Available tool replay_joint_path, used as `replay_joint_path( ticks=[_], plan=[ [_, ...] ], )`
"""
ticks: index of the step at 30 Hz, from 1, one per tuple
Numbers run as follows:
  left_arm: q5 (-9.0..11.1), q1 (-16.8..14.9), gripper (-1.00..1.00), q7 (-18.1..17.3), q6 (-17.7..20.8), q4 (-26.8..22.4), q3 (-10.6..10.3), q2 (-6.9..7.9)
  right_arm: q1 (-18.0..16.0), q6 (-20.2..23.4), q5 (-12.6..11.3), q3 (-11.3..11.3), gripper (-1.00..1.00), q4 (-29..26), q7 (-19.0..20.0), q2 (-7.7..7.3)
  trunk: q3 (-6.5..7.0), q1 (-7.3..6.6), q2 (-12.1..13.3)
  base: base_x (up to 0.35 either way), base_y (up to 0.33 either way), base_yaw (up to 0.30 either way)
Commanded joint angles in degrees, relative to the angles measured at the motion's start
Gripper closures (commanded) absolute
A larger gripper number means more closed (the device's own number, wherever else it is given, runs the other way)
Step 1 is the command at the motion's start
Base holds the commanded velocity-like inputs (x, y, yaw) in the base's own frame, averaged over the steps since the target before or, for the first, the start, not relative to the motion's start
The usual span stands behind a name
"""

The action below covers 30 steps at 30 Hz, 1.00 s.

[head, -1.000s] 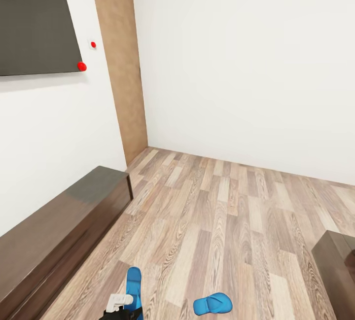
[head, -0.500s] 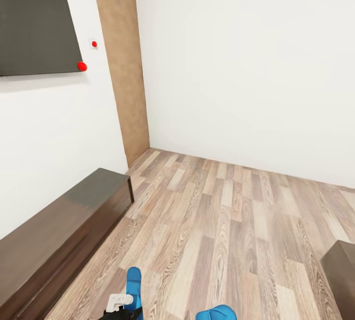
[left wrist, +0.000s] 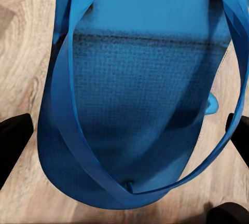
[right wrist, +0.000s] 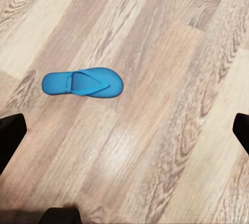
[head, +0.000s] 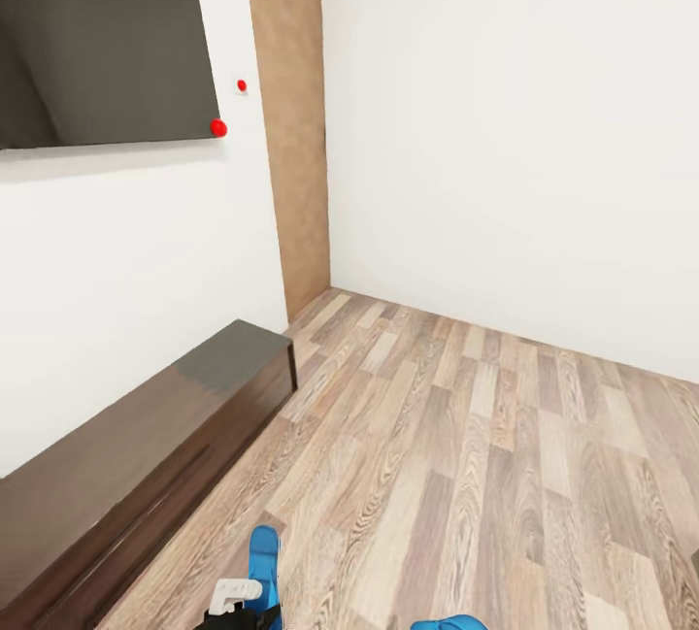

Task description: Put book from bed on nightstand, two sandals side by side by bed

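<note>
One bright blue sandal (head: 263, 560) sticks up from my left gripper (head: 243, 608) at the bottom of the head view. In the left wrist view this sandal (left wrist: 140, 94) spans the gap between the two black fingers (left wrist: 13, 143), which hold it across its width above the plank floor. The other sandal (right wrist: 82, 83) lies flat on the floor below my right gripper (right wrist: 127, 130), which is open and holds nothing. A sliver of that sandal (head: 449, 623) shows at the head view's bottom edge. The bed, book and nightstand are out of view.
A long dark glossy bench unit (head: 136, 455) runs along the left wall under a black wall screen (head: 97, 38). A tan wood panel (head: 291, 116) stands in the corner. Wood-plank floor (head: 485, 436) stretches to the white walls.
The head view has swung left, so the bench and screen sit further right. The floor sandal has slid to the bottom edge and the dark corner at the right is gone. The held sandal stays with my left gripper.
</note>
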Motion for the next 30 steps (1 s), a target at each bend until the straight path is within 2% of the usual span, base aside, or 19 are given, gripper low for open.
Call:
replay_joint_path(
  ticks=[1,30],
  plan=[
    [0.36,-0.03,1.0,-0.09,-0.22,0.02,-0.46,0.01,-0.02,0.06,-0.5,-0.17,-1.0,0.06,0.52,0.01,-0.08,-0.01,-0.02,0.0,0.0,0.273],
    [0.36,-0.02,1.0,-0.09,-0.22,0.06,-0.5,-0.02,-0.02,0.06,-0.48,-0.24,-1.0,0.06,0.52,-0.01,-0.81,-0.01,-0.02,0.0,0.0,0.273]
  ],
)
